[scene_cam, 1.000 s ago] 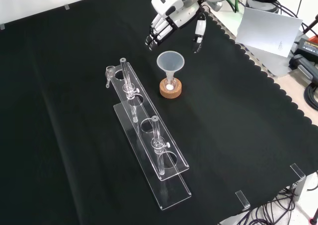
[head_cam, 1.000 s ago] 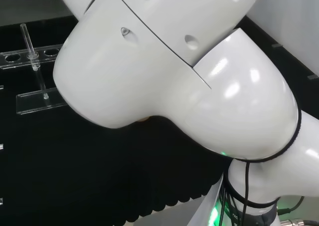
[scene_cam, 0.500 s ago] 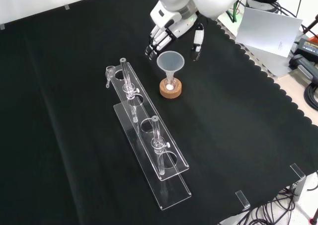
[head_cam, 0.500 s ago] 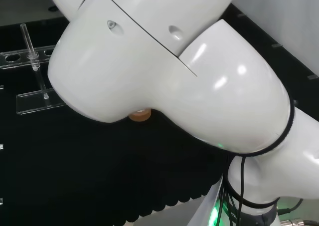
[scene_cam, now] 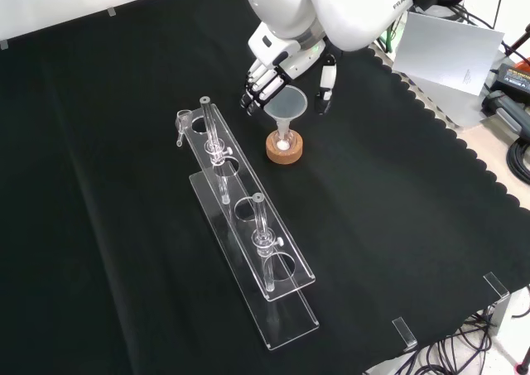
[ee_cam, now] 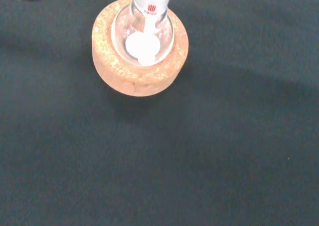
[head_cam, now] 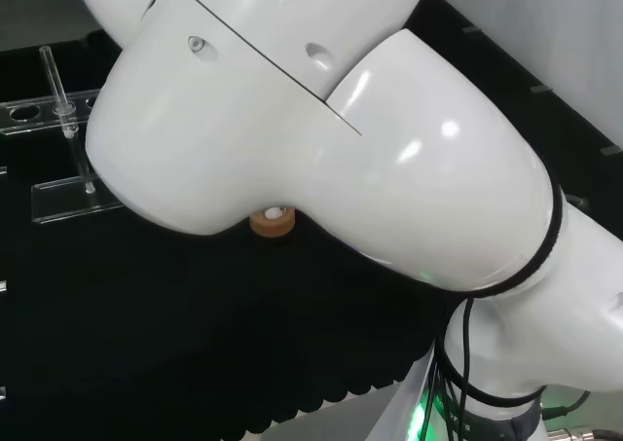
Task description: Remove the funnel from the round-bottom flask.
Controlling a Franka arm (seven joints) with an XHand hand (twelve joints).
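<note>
In the front view the fingers (scene_cam: 258, 84) are reaching down, spread apart from the thumb (scene_cam: 327, 84), with the fingers at the left of the funnel's rim and the thumb at its right; they are bracketing the rim, and whether any tip is touching it cannot be told. The hand (scene_cam: 288, 56) is hanging just above and behind the funnel (scene_cam: 285, 104), holding nothing. The funnel is sitting upright with its stem down in the neck of the round-bottom flask (scene_cam: 284, 141), and the flask is resting in a cork ring (scene_cam: 285, 151) on the black cloth (scene_cam: 397, 226). In the wrist view the flask (ee_cam: 143, 36) is showing a small patch of white material at its bottom, with the cork ring (ee_cam: 140, 61) around it. In the head view the cork ring (head_cam: 271, 223) is peeking out beneath the arm's white link (head_cam: 321, 129). To the left of the flask in the front view, a clear rack (scene_cam: 248, 242) is lying along the cloth, carrying two upright glass tubes (scene_cam: 212, 135).
</note>
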